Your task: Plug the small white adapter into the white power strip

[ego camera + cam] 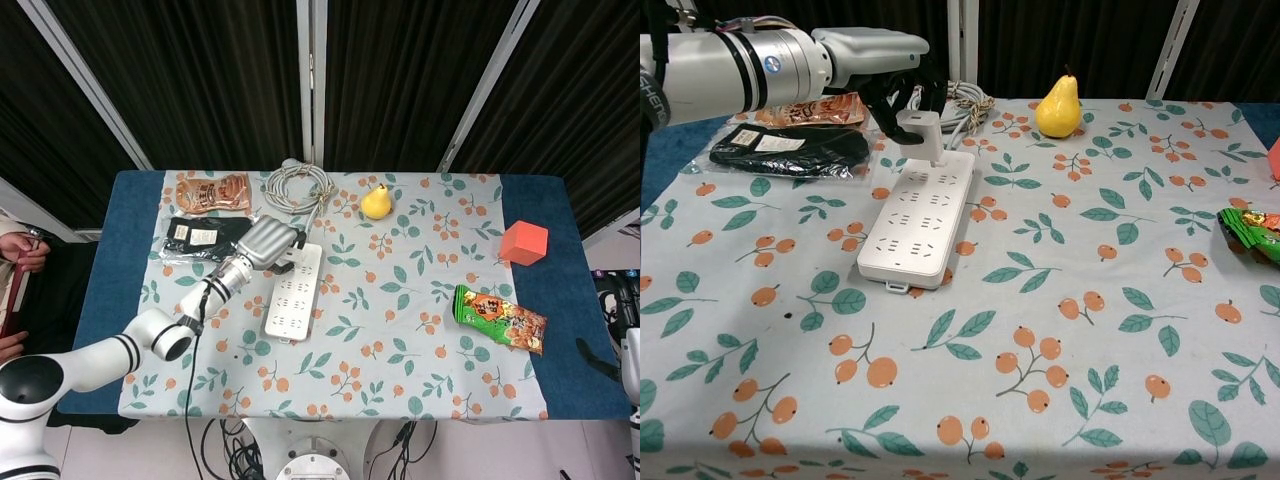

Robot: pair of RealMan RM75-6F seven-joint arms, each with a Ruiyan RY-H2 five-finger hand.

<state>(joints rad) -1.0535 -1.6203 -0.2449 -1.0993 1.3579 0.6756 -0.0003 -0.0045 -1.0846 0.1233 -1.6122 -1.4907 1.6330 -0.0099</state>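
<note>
White on white: I have the small adapter (923, 134) pinched in my left hand (892, 82), fingers curled round its top, and it hangs upright right over the far end of the power strip (918, 214), its lower end at or just above the strip's surface; I cannot tell whether it touches. From the head view the same hand (268, 242) covers that far corner of the strip (292, 291), so the adapter is mostly hidden there.

Taking the strip as my landmark: its grey coiled cable (296, 186) lies just beyond its far end, a black packet (788, 148) sits beside it on my left, and a brown snack pouch (212, 191) lies beyond that packet. A yellow pear (1058, 106) stands on my right of the cable, apart from the strip. Well off on my right are a green snack bag (499, 317) and an orange cube (524, 242), near the table's edge.

My right hand (617, 300) barely shows at the frame's edge; I cannot tell how its fingers lie.
</note>
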